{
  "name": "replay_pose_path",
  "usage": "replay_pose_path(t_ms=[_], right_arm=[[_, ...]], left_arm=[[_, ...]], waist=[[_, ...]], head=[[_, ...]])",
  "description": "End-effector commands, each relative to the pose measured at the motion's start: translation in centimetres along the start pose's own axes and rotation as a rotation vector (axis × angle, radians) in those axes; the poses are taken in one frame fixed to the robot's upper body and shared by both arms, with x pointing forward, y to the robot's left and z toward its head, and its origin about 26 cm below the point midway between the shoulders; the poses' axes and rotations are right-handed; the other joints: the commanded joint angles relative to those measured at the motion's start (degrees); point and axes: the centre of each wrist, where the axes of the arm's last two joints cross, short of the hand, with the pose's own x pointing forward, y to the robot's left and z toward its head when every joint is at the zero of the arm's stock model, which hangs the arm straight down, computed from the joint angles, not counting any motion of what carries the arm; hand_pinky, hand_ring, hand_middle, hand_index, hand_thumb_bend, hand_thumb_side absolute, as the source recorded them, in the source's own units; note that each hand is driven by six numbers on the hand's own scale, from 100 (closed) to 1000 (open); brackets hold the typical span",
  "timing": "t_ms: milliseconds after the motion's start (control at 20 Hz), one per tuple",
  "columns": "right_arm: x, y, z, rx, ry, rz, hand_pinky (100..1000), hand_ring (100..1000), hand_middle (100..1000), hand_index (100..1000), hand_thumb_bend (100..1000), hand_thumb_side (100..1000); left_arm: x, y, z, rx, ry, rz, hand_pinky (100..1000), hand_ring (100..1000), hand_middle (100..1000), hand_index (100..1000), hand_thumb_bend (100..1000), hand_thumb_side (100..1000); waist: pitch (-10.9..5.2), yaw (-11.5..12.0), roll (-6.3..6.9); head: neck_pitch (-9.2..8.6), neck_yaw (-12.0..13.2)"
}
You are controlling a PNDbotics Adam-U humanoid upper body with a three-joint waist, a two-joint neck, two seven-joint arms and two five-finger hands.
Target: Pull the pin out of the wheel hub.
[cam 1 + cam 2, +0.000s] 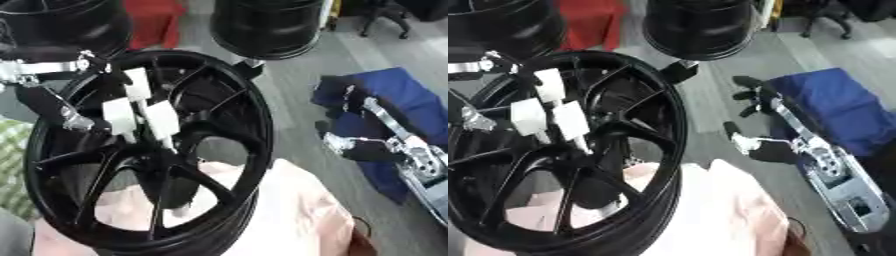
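Reaching into the black wheel hub (149, 150) from the upper left, the left hand (131, 107) has its black fingertips (162, 119) pointing down toward the centre where the spokes meet. The fingers look mostly straight, and I cannot tell whether they have closed on anything. The pin itself can be made out; it is one of the white-headed ones at the centre, in plain view against the dark spokes. The wheel hub stands tilted, leaning on a pale pink cloth (289, 210) that covers its support, with two more black rims beyond it at the top of the view.

The right hand (750, 142) hangs well apart to the right, above a blue cloth (842, 110), fingers relaxed and holding nothing, so nothing braces the wheel.

The main risk, as I judge it, is a pull that drags the whole wheel instead of the pin: it rests on soft cloth at an angle and could rock or slide toward the robot. A second risk is the fingertips slipping off the pin's white head. A third is the fingers catching on a spoke if the hand draws back at a slant and not along the pin's axis.
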Motion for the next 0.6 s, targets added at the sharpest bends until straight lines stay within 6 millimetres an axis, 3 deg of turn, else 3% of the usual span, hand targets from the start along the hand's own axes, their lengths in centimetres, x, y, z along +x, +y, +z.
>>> replay_pose_path(t_ms=[50,600], right_arm=[[0.33,-1.01,-0.16,0.002,-0.013,0.028,675,859,959,961,217,250],[0.3,-1.0,-0.17,0.003,-0.013,0.026,675,859,959,962,214,253]], left_arm=[[0.29,1.01,0.23,-0.151,-0.102,-0.145,818,698,680,873,512,518],[0.36,0.81,0.0,-0.166,-0.103,-0.166,803,673,654,848,501,511]], waist=[[-1.21,-0.1,-0.11],[-1.09,-0.1,-0.22]], head=[[0.25,-0.1],[0.28,-0.1]])
